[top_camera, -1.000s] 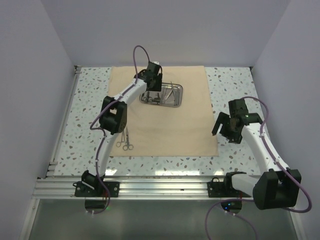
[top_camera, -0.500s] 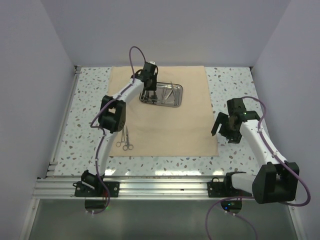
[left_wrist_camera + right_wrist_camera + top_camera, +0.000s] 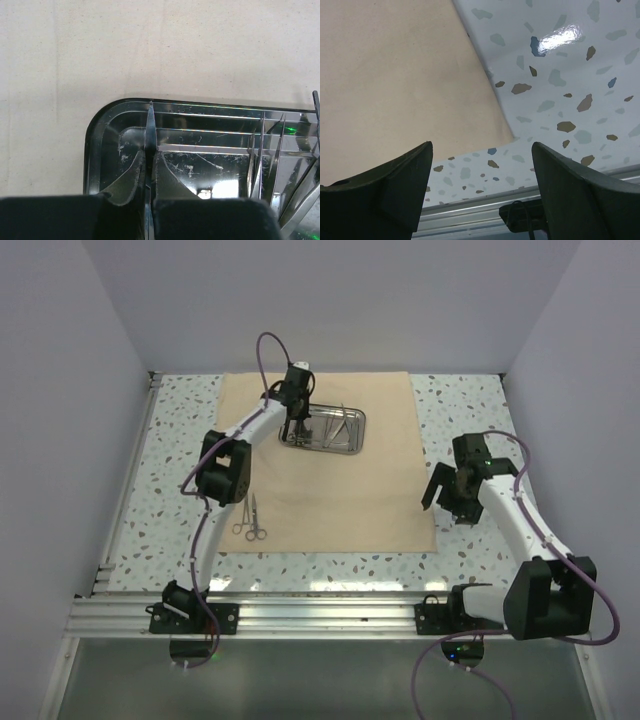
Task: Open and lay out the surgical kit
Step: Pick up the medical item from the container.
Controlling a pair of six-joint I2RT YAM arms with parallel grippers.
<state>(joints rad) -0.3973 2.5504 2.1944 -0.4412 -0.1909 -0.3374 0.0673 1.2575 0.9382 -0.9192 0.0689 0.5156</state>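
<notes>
- Left gripper (image 3: 149,159) has dropped into the left end of the small shiny rectangular steel tray (image 3: 93,150) since a sec ago, jaws gone from wide to clenched. R arm barely shifted.
- Far left: steel scissor-like instruments (image 3: 250,522) lie flat on the large beige cloth wrap (image 3: 330,505), by its near-left edge. Laid out already, I'd say. L arm's elbow overhangs them, so count unclear, prob two.
- L claw is clamped on a thin pointed steel instrument (image 3: 150,125), tip poking fwd toward the tray's corner. Looks like a pinch to lift it clear of the rim. Its handle end is hidden under the gripper body, so can't say tweezers or scissors.
- Tray sits on the cloth's far half. More thin steel pieces (image 3: 265,165) at its right are cut off by the frame edge, type hard to tell.
- Right gripper (image 3: 480,190) is spread wide w/ nothing in it, hovering over the cloth's near-right corner & the speckled white table (image 3: 570,75). Parked out of the way, my guess.
</notes>
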